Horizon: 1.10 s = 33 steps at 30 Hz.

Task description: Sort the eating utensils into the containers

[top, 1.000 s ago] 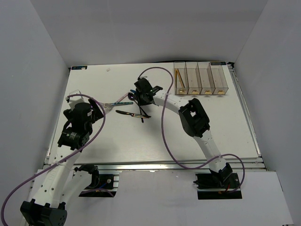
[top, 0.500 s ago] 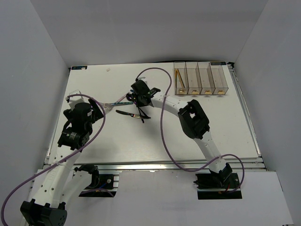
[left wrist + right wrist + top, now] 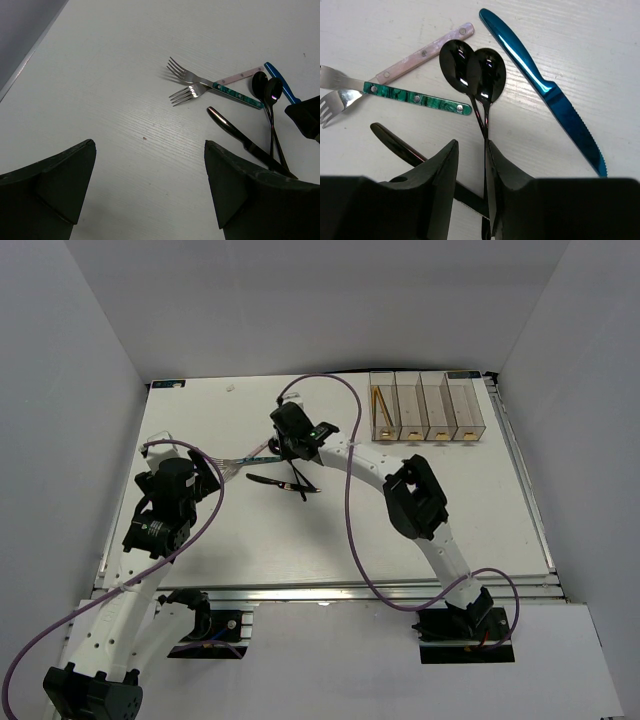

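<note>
The eating utensils lie in a cluster at mid-table. Two black spoons (image 3: 486, 75) overlap, their handles running below my right gripper's (image 3: 471, 145) fingers. The right finger is above the handles; a gap remains on the left side, so the jaws stand open and narrow. A blue knife (image 3: 540, 85), a green-handled fork (image 3: 415, 97), a pink-handled fork (image 3: 425, 50) and a dark knife (image 3: 400, 145) lie around them. My left gripper (image 3: 150, 145) hangs wide open over bare table, left of the forks (image 3: 187, 85). The containers (image 3: 428, 405) stand at the back right, orange chopsticks (image 3: 378, 403) in the leftmost.
A purple cable (image 3: 345, 455) loops over the right arm near the utensils. White walls close in the table (image 3: 400, 520) on three sides. The right gripper's finger (image 3: 305, 117) shows at the edge of the left wrist view.
My right gripper has shifted a little left and toward the back over the spoons, and its jaws have narrowed above the handles. The left arm has not moved.
</note>
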### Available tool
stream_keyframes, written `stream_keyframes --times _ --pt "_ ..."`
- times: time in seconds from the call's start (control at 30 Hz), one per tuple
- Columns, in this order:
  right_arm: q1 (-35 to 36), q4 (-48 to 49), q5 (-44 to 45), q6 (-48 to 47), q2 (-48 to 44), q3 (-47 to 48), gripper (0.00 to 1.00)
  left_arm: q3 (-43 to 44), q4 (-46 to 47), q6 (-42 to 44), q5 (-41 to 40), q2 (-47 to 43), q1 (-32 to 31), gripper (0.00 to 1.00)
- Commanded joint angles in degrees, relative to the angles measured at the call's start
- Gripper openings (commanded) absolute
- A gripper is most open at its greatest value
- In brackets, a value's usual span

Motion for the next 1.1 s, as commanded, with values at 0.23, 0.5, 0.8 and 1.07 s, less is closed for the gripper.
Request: stream_keyframes --times 0.23,0.5,0.8,1.07 --pt "-0.87 -0.79 0.38 -2.22 5.26 4.88 0.3 -0.07 0.2 0.12 0.75 -0.5 -0.48 0.98" --pt "-1.66 -0.88 0.2 -2.3 6.32 5.15 0.28 -0.07 0.29 0.12 0.84 -0.24 -0.57 0.98" --pt "-2.72 -1.49 -1.12 -1.95 7.37 5.67 0.28 -0.07 0.29 0.21 0.84 -0.32 -0.74 0.98" --pt "-2.81 -1.41 -2.26 -1.87 6.76 5.5 0.28 -0.07 0.29 0.21 0.93 -0.24 -0.66 0.98"
